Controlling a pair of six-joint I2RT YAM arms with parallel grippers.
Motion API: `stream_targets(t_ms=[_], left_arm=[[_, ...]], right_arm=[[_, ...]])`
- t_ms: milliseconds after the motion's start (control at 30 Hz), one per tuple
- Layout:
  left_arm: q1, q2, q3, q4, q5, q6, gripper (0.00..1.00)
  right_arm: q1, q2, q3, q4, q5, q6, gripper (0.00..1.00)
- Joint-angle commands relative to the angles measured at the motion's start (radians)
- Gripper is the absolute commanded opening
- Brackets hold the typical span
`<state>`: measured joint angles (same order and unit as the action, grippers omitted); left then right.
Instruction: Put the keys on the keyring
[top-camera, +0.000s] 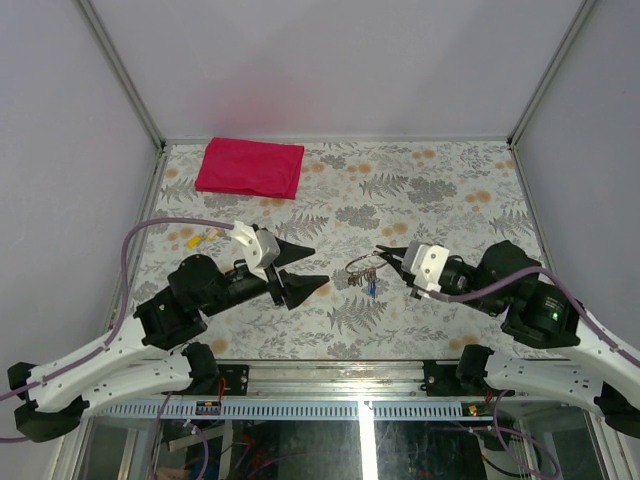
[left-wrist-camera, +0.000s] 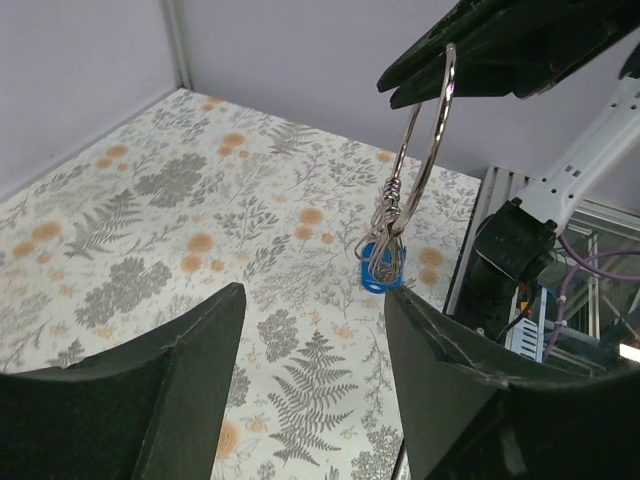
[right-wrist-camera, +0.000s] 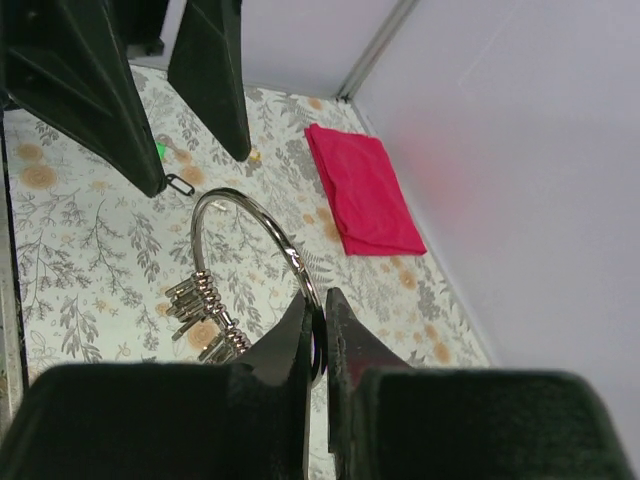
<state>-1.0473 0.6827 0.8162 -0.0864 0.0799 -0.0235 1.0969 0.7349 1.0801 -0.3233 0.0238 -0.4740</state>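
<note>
Over the floral-patterned tabletop (top-camera: 450, 190), the black left end effector (top-camera: 320, 265) stands open and empty. Just right of it hangs the thin silver wire keyring (left-wrist-camera: 392, 208), with a bunch of small metal keys (left-wrist-camera: 383, 268) and one blue piece at its lower end. The black right end effector (right-wrist-camera: 315, 312) is closed, pinching the keyring's top.

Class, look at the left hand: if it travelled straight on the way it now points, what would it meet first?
Most likely the keyring, hanging from the shut right hand directly ahead of the open left hand, with the keys at its lower end. Depth is hard to judge.
</note>
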Motion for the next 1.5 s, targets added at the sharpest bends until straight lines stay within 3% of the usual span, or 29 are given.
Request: stream_targets(t_ms=[0,200,633,1233,1467], left_arm=[[-0.004,0.013,-0.036,0.195,0.106,0.059,0.58],[-0.004,0.037,-0.078,0.262,0.191,0.076,0.56],[-0.004,0.043,-0.13,0.331,0.197,0.055,0.55],[-0.005,0.073,-0.11,0.306,0.23,0.054,0.19],[-0.004,0.063,-0.087,0.251,0.225,0.057,0.16]], right_arm=[[0.001,-0.022,0.053,0.032,-0.105,-0.11,0.02],[0.002,0.004,0.088,0.035,-0.165,-0.131,0.03],[0.002,0.08,0.146,0.068,-0.139,-0.085,0.02],[0.002,0.085,0.139,0.086,-0.127,-0.066,0.01],[0.003,0.074,0.13,0.075,-0.106,-0.077,0.02]])
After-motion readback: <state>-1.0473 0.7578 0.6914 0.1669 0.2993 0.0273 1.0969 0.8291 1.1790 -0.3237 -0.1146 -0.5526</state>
